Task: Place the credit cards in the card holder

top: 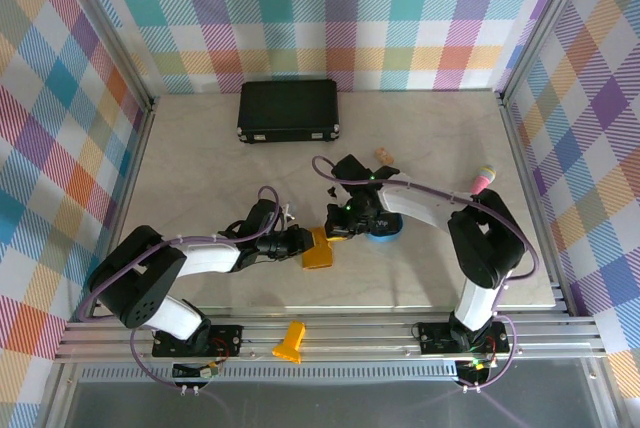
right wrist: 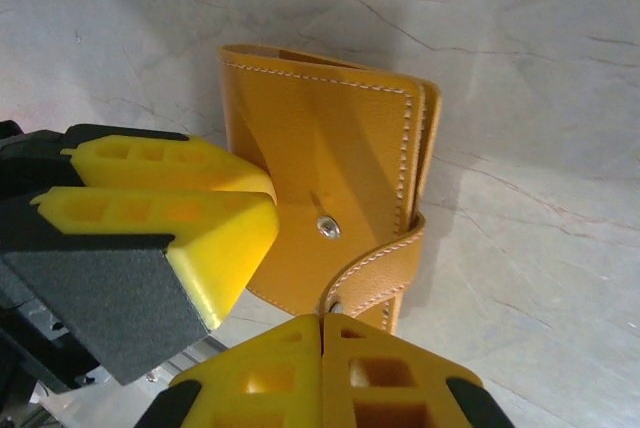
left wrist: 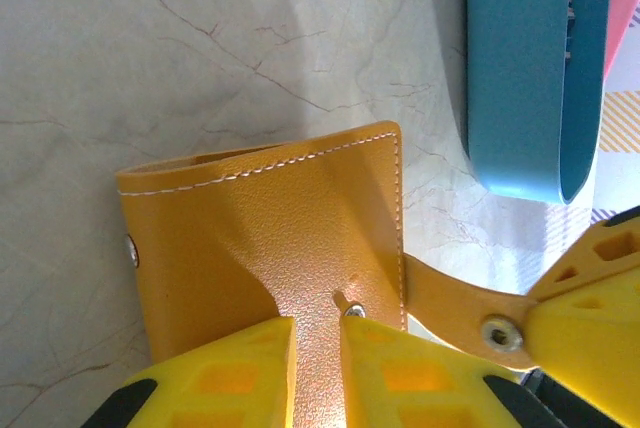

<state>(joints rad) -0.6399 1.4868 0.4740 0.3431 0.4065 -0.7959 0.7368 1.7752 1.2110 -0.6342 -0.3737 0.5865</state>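
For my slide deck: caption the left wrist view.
Left gripper pinches the yellow card holder while the right gripper holds its snap tab; blue tray beyond.

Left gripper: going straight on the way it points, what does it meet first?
The card holder: the left gripper pinches its near edge. Beyond it, probably only bare table; the blue tray lies right of that line.

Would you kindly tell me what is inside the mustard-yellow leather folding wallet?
Nothing inside shows: the mustard-yellow leather wallet is folded shut, its stitched covers hiding whatever it holds.
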